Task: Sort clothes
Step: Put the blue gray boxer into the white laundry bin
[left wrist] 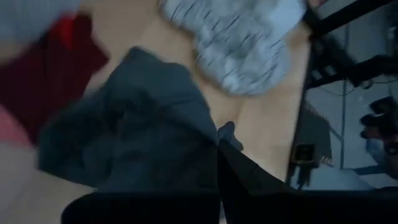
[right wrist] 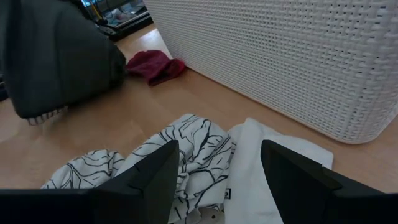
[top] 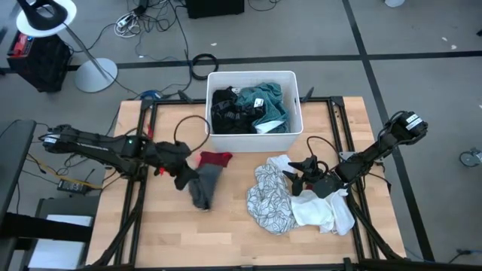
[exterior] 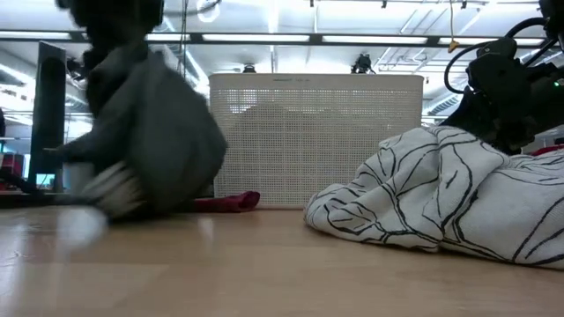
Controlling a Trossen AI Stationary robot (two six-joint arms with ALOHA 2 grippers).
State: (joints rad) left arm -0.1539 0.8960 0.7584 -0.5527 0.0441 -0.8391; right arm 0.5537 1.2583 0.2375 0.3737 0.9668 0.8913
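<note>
My left gripper (top: 179, 164) is shut on a dark grey garment (top: 202, 187) at the table's left middle; the garment also shows in the low view (exterior: 150, 132) and the left wrist view (left wrist: 137, 137). A small red piece (top: 215, 159) lies flat on the table beside it. A white-patterned garment (top: 271, 197) and a white garment (top: 325, 212) lie heaped at the right. My right gripper (right wrist: 217, 180) is open just above that heap and touches nothing. A white bin (top: 295, 113) at the far middle holds black and teal clothes. My left gripper holds the grey garment by its upper, bunched end (left wrist: 205, 155), coming from the table's left and slanting down. The fingers are mostly hidden by the cloth, so one layer or several cannot be told. The garment hangs slack below the gripper, its lower end (exterior: 115, 192) at the table top.
The bin's perforated wall (exterior: 317, 132) stands behind the red piece (exterior: 227, 202) and the patterned heap (exterior: 441, 194). Bare wood lies along the table's near edge (top: 226, 241). Black frame rails run along the table's left and right sides.
</note>
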